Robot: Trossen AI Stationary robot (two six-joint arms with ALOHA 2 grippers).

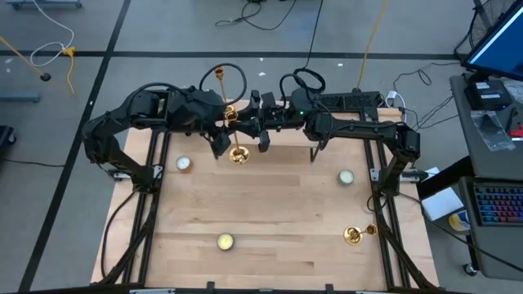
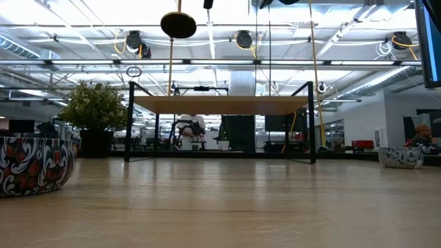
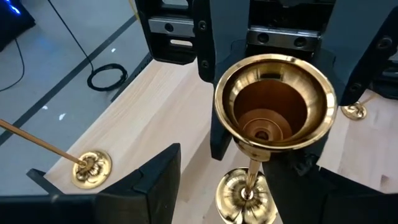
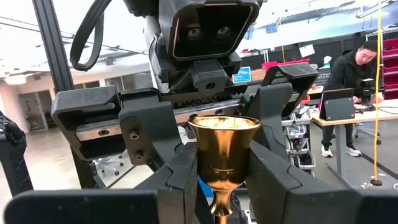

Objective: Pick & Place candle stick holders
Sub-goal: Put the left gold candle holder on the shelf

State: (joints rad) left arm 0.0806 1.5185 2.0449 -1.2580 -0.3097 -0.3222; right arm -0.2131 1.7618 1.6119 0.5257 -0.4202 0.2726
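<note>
Right gripper [image 4: 222, 177] pinches the held candlestick [image 4: 224, 146] just under its flared cup, fingers pressed to both sides of the brass. Left gripper [image 3: 249, 174] faces it at the same spot with fingers spread wide either side of the stem, not touching. Both meet over the far middle of the table [image 1: 278, 220]. Judgement: polished brass, rigid, likely weighty for its size and slick under hard pads. It is top- and bottom-heavy on a thin stem, so it will want to swing or rotate in a narrow pinch. The best hold looks to be the stem under the cup, or just above the base, where a flare stops it sliding. The tall candlestick [image 1: 221, 86] seems to stand at the far edge beside the left arm. Another candlestick [image 1: 357, 234] stands upright near the right front corner. Views differ. The high view gives the layout but hides the finger contact. The low view alone shows the round base hanging clear above the tabletop. The left wrist view looks down into the cup. The right wrist view shows the pinch itself, and a person at a desk far behind.
</note>
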